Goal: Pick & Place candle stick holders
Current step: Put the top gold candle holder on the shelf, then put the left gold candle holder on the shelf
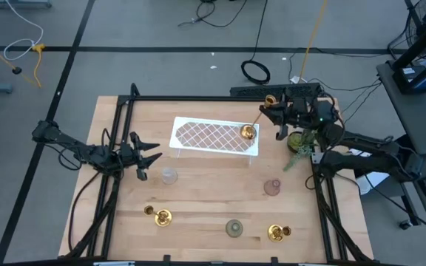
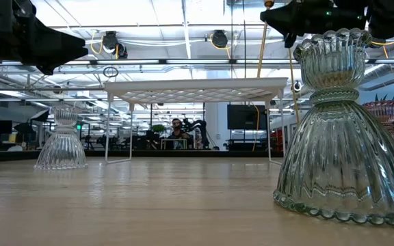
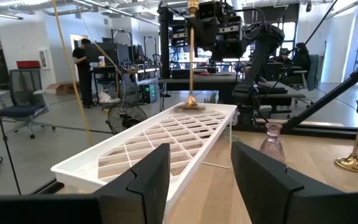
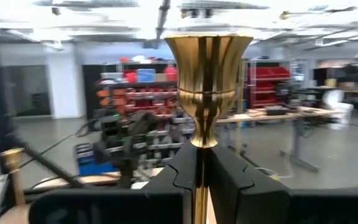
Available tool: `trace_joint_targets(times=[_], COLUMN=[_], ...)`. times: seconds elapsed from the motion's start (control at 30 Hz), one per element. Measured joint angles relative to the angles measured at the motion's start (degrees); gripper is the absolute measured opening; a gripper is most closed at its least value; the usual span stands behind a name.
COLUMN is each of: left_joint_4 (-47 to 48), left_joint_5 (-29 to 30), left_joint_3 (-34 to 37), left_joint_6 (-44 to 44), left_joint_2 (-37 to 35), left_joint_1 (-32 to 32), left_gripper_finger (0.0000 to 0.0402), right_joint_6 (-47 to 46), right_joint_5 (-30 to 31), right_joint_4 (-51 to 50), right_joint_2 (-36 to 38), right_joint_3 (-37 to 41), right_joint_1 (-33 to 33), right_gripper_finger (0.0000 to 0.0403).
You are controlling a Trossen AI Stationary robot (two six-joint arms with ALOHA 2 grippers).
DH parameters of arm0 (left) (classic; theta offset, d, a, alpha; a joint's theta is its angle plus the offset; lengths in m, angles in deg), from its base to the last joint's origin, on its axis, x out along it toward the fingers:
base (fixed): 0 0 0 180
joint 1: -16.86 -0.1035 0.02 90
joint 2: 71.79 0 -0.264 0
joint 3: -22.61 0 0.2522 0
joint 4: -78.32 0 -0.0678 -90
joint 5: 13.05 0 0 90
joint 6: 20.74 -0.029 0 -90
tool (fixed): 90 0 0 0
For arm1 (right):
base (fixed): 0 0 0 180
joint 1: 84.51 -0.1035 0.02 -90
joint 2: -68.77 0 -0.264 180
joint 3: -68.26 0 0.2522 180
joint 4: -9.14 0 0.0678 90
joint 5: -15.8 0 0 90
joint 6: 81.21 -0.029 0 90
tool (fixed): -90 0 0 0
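Observation:
A tall slim brass candle stick holder (image 1: 259, 117) stands upright at the right end of the white lattice tray (image 1: 198, 136). Its round base (image 3: 191, 106) is at the tray's top. My right gripper (image 1: 274, 111) is shut on its stem. My left gripper (image 1: 152, 157) is open and empty, high over the table's left side, next to a clear glass holder (image 1: 169, 176). A pink glass holder (image 1: 273, 187), a green glass one (image 1: 234, 227) and two brass ones (image 1: 159, 216) (image 1: 278, 233) stand on the table by their bases. My right gripper pinches the holder's slim stem (image 4: 202, 155) between its two fingers, just below the flared cup (image 4: 207, 74). The fingers come level from the table's right side and lie across the stem. The holder stands upright, its base at the tray's right end.
A small green plant (image 1: 299, 144) and cables lie at the table's far right corner under my right arm. The tray stands on thin legs (image 2: 107, 130), with a gap beneath it. People are in the room beyond the table (image 3: 82, 68).

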Motion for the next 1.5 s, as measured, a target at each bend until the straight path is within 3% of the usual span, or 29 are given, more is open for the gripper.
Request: trace_joint_targets(times=[0.07, 0.33, 1.17, 1.27, 1.5], left_joint_4=[0.0, 0.0, 0.3, 2.2, 7.9], left_joint_5=[0.0, 0.0, -0.2, -3.0, -17.0], left_joint_3=[0.0, 0.0, 0.0, 0.0, 0.0], left_joint_6=[0.0, 0.1, 0.3, 0.4, 5.7], left_joint_2=[0.0, 0.0, 0.0, 0.0, 0.0], left_joint_1=[0.0, 0.0, 0.0, 0.0, 0.0], left_gripper_finger=[0.0175, 0.0175, 0.0175, 0.0175, 0.0175], right_joint_6=[-0.9, 0.3, 4.7, 6.4, 5.2], right_joint_5=[-2.3, -2.1, -2.2, -4.1, -8.3], right_joint_4=[0.0, -1.0, -7.7, -9.1, -11.8], right_joint_2=[0.2, 0.2, 0.1, 0.2, 3.3], right_joint_3=[0.0, 0.0, 0.0, 0.0, 0.0], right_joint_1=[0.8, 2.3, 2.3, 2.3, 2.2], right_gripper_finger=[0.0014, 0.0028, 0.0205, 0.0214, 0.0214])
